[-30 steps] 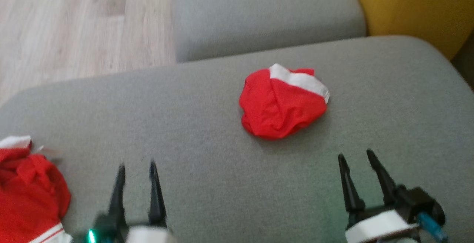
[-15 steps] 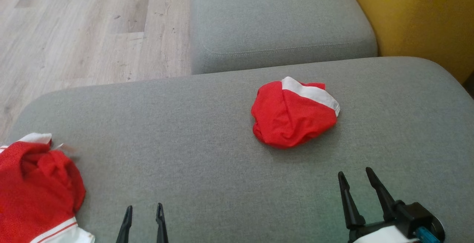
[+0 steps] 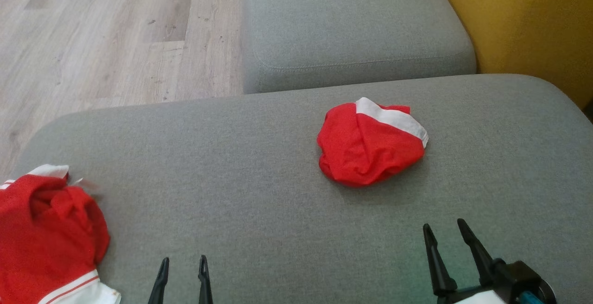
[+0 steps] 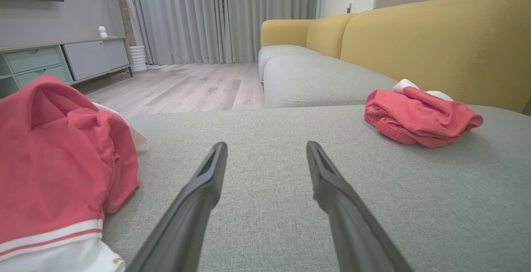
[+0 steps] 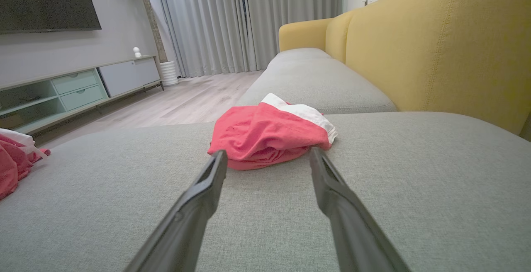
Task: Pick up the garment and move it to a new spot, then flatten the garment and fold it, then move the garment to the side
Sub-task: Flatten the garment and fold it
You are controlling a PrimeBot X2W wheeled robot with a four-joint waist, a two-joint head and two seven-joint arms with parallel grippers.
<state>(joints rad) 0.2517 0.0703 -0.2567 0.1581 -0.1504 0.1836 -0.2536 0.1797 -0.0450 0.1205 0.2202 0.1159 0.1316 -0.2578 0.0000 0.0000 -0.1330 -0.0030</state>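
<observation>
The head view has slid over the last second, and both garments and the sofa seat [image 3: 231,165] have slid with it, so the camera has moved and the cloth has not. Both grippers now sit lower in that view, the left one down to its tips, though whether the arms drew back or only the head lifted cannot be told. For the task this means nothing is started: the red garment [image 3: 368,146] lies bunched in a small heap, white band uppermost, on the right half of the seat, untouched and not yet lifted. A second red garment [image 3: 46,234] lies crumpled at the seat's left edge. The right gripper [image 3: 443,224] hangs near the heap but clear of it, its fingers [image 5: 195,205] spread wide with nothing between them, and its wrist view frames the heap between the tips, so it looks the likelier one to reach in. The left gripper [image 3: 184,260] is likewise spread wide and empty, just beside the second garment and well apart from the heap.
</observation>
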